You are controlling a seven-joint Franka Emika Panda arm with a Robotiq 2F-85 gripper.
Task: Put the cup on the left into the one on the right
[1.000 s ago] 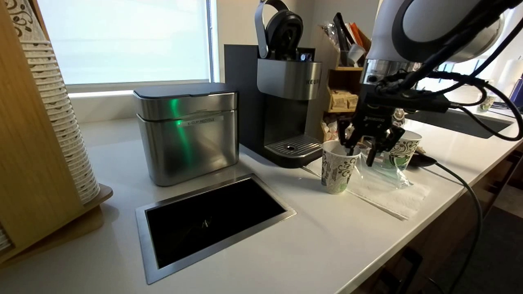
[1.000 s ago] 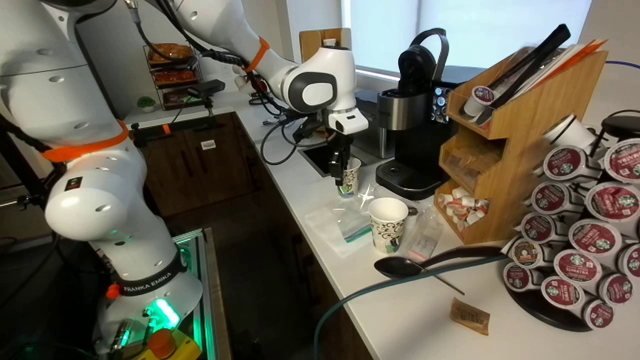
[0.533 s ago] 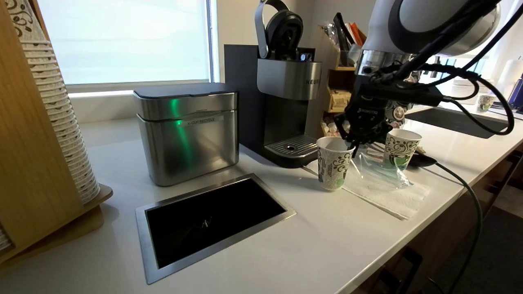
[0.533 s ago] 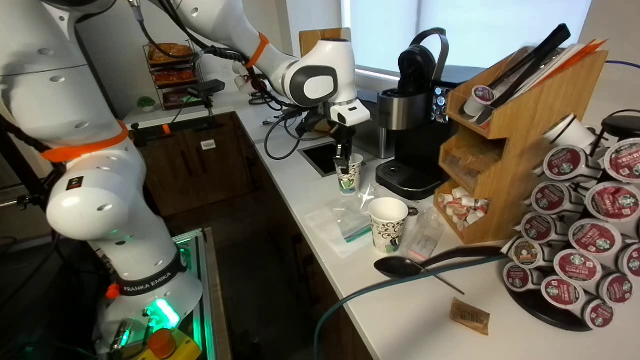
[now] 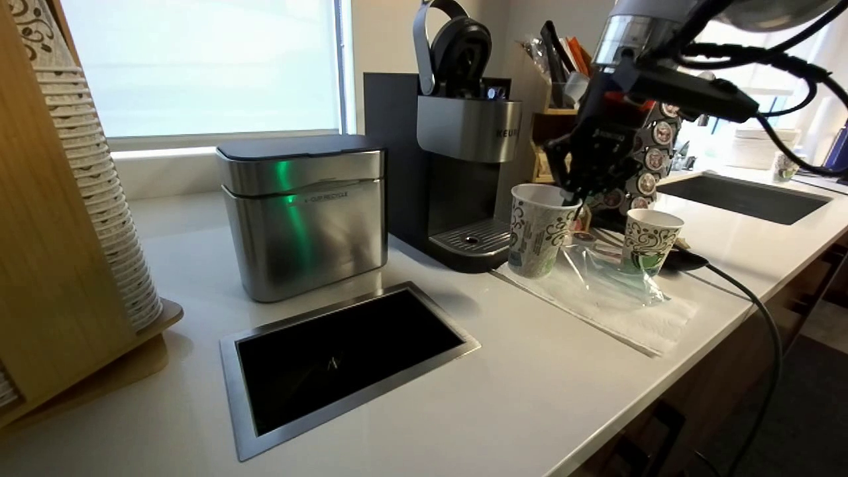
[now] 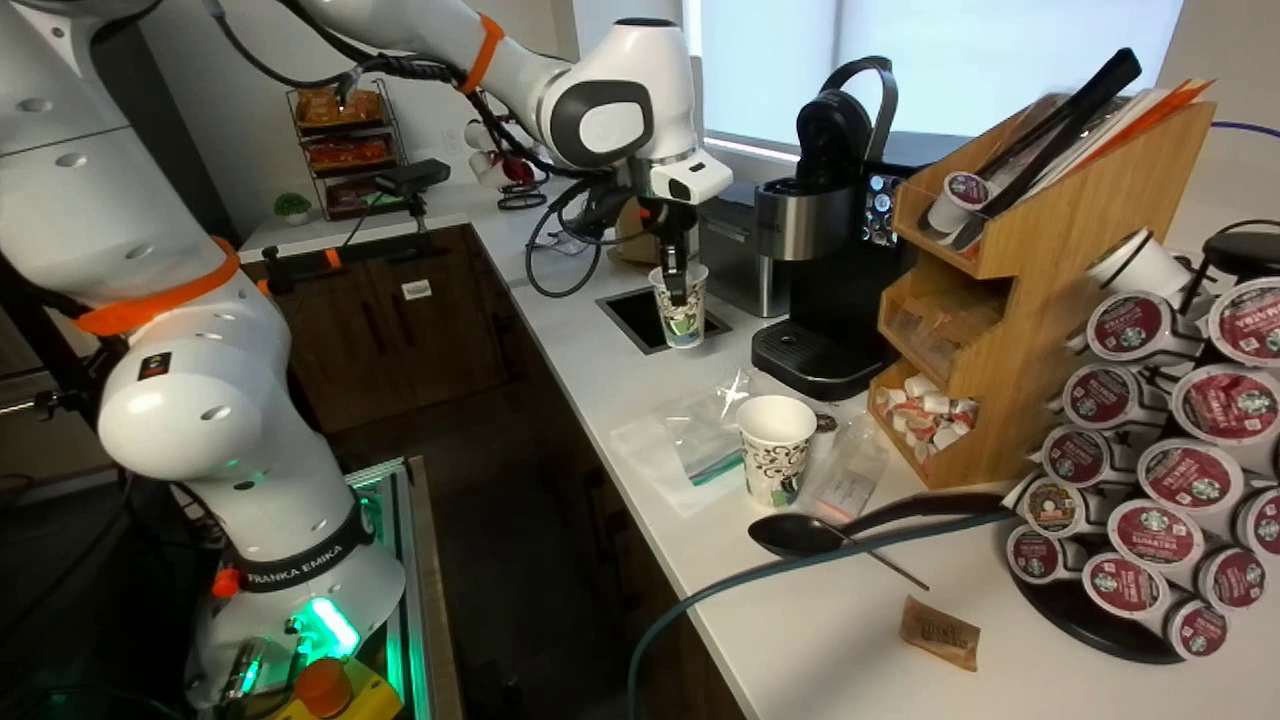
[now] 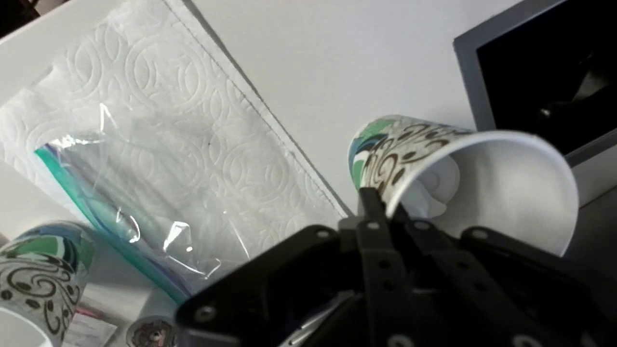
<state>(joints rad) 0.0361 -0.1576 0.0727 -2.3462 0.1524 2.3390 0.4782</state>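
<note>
The hand [image 7: 386, 208] pinches a tapered, scroll-printed cup [image 7: 475, 178] by its rim. Only the wrist view shows embossed rings on the towel [image 7: 164, 72], lower than the hand.

Both exterior views look along the counter [image 5: 430, 411], roughly from opposite directions, sharing the coffee maker [image 6: 840, 290]. The wrist view looks down from very near.

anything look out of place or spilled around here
No spill shows. The coffee maker has its lid raised, as if left open. In an exterior view, a brown packet lies loose on the counter, apart from the wooden organizer.
</note>
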